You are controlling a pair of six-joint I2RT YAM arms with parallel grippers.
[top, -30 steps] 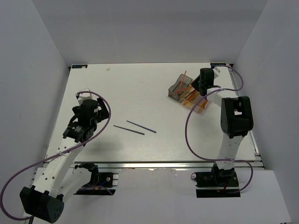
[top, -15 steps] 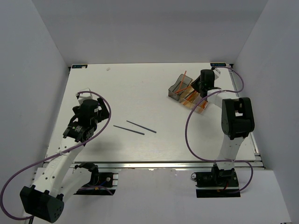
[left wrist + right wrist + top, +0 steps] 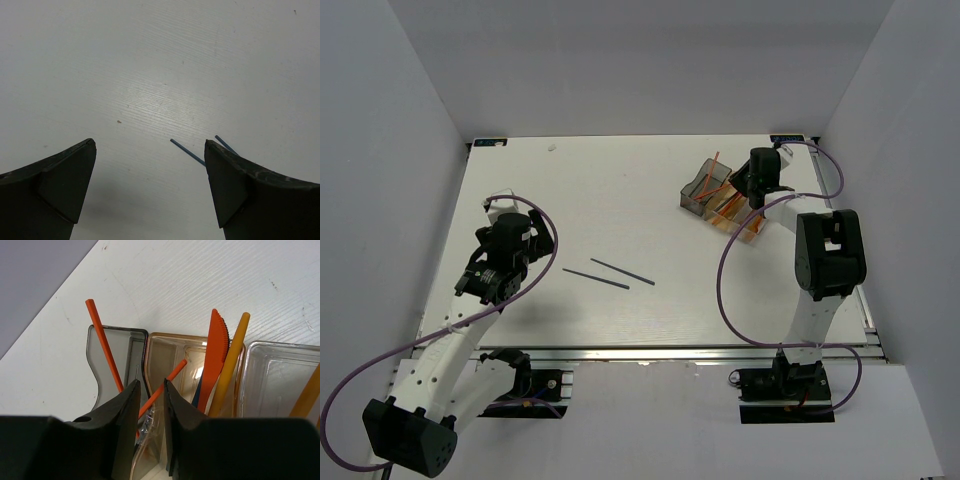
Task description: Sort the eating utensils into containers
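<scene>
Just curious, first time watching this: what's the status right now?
Left tool open above table. Right tool narrow around orange stick over the bins, grip unclear. Two dark sticks unsorted on table. Nothing blocking them.

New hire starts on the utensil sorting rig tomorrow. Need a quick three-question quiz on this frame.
1. True or false: the left claw is shut on a stick.
2. How many dark sticks lie on the table? A) one B) two C) four
3. Fill in: the orange knife sits in the ____ bin.
Key: 1 false, it is open and empty. 2 B. 3 amber, the middle bin.
</scene>
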